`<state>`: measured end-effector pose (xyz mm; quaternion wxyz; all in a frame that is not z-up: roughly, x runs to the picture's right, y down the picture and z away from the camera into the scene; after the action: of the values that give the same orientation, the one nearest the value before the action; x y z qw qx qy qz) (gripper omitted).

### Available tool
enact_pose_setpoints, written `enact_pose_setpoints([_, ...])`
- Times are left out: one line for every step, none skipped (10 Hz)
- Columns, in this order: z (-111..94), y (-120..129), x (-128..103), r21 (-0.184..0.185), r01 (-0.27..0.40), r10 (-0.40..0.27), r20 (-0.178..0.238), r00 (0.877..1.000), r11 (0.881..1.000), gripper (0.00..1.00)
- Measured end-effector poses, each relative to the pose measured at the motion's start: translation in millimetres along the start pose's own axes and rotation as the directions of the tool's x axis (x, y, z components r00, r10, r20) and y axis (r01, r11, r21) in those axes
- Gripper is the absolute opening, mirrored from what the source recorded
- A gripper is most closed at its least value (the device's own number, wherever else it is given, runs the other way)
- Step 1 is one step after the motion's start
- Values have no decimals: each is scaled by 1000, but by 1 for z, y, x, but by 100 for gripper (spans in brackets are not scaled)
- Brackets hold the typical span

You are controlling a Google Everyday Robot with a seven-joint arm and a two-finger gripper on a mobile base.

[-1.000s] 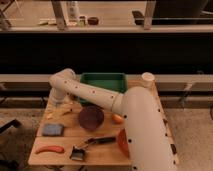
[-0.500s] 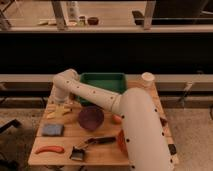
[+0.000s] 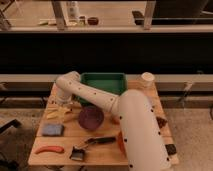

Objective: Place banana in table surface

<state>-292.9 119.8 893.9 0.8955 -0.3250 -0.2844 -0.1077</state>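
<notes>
My gripper (image 3: 64,104) hangs low by the left edge of the table surface (image 3: 70,136), just over the banana (image 3: 56,113), which seems to lie on the planks. Whether it is open or clamped I cannot tell. Rising while clamped, I judge, could drag the banana off that edge

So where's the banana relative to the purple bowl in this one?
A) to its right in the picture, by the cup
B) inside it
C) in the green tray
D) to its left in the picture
D: the banana is at the left side of the table, left of the purple bowl, with the gripper just above it.
</notes>
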Motion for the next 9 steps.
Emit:
enact_pose_setpoints([3, 1, 2, -6, -1, 1, 1, 1000, 1000, 74])
enact_pose_setpoints([6, 2, 4, -10, -2, 2, 3, 1000, 1000, 65])
enact_pose_setpoints([7, 3, 6, -12, -4, 4, 6, 1000, 1000, 55])
enact_pose_setpoints([6, 3, 5, -9, -4, 5, 11, 1000, 1000, 45])
enact_pose_setpoints([4, 3, 2, -3, -2, 2, 20, 1000, 1000, 35])
enact_pose_setpoints([-2, 3, 0, 5, -1, 1, 28, 1000, 1000, 25])
enact_pose_setpoints([-8, 3, -1, 13, -6, 6, 38, 999, 1000, 14])
enact_pose_setpoints([-17, 3, -4, 20, -13, 13, 44, 999, 1000, 5])
enact_pose_setpoints([-29, 3, -9, 28, -21, 20, 47, 999, 999, 0])
